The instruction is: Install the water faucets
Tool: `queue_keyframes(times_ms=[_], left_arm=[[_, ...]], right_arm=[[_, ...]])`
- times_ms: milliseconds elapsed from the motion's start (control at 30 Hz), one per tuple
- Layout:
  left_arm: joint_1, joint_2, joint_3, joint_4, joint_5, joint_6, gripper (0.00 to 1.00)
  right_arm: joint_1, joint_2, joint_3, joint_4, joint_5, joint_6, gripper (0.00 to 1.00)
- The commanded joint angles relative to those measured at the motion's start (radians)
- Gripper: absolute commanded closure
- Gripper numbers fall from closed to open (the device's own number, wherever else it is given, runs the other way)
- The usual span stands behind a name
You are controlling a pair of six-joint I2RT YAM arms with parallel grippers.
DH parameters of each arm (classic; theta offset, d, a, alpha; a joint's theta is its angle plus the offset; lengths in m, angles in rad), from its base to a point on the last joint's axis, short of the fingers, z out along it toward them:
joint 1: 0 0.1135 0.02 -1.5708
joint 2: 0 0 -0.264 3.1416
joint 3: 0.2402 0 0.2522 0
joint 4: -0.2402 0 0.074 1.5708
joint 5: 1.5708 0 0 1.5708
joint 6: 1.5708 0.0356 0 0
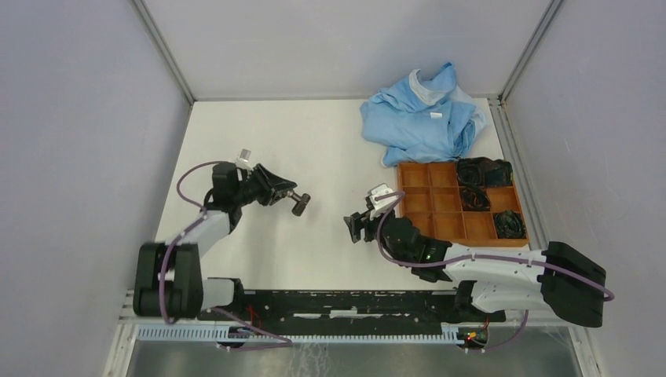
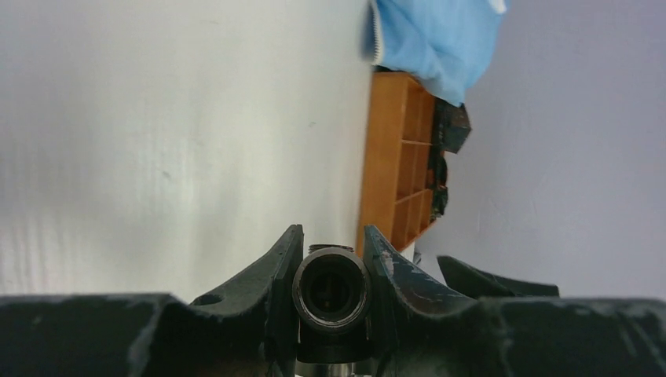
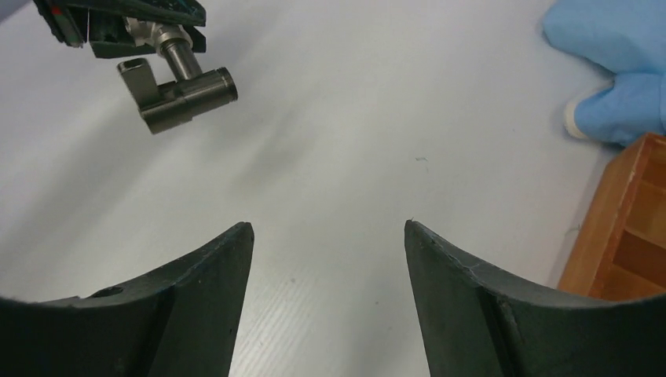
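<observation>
My left gripper (image 1: 287, 194) is shut on a dark grey T-shaped faucet fitting (image 1: 300, 203) and holds it above the white table, left of centre. In the left wrist view the fitting's open round end (image 2: 331, 287) faces the camera, clamped between my two fingers (image 2: 276, 267). The fitting also shows in the right wrist view (image 3: 182, 93) at the top left, hanging from the left gripper. My right gripper (image 1: 358, 228) is open and empty, a short way right of the fitting; its fingers (image 3: 212, 275) are wide apart over bare table.
An orange compartment tray (image 1: 440, 206) stands at the right, with dark items in its right-hand cells; it also shows in the left wrist view (image 2: 397, 169). A crumpled blue cloth (image 1: 424, 118) lies behind the tray. Grey walls enclose the table on three sides.
</observation>
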Motion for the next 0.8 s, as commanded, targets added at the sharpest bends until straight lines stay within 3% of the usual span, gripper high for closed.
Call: queue_keyframes(times_ms=[0,33,100,133,200,267,400,633,767], left_arm=[[-0.002,0.233,0.081,0.283,0.046,0.062,0.98],[-0.002,0.279,0.103,0.300,0.046,0.062,0.98],[-0.001,0.379,0.159,0.292,0.036,0.079,0.82],[-0.002,0.417,0.195,0.266,0.022,0.098,0.66],[-0.001,0.489,0.270,0.205,0.016,0.123,0.45],[0.000,0.527,0.345,0.117,-0.008,0.158,0.03],[0.001,0.471,0.480,-0.153,-0.169,0.315,0.00],[-0.002,0.202,0.602,-0.525,-0.405,0.501,0.00],[-0.001,-0.013,0.578,-0.648,-0.430,0.523,0.00]], right_arm=[[-0.004,-0.057,-0.016,-0.259,0.039,0.082,0.22],[-0.005,-0.073,-0.036,-0.274,0.036,0.096,0.21],[-0.004,-0.104,-0.076,-0.287,0.024,0.135,0.18],[-0.004,-0.119,-0.098,-0.289,0.023,0.149,0.18],[-0.005,-0.145,-0.128,-0.303,0.028,0.172,0.16],[-0.004,-0.162,-0.131,-0.340,0.041,0.174,0.14],[-0.004,-0.188,-0.084,-0.461,0.088,0.160,0.03],[-0.004,-0.194,0.069,-0.652,0.209,0.137,0.02],[-0.004,-0.136,0.237,-0.791,0.302,0.144,0.02]])
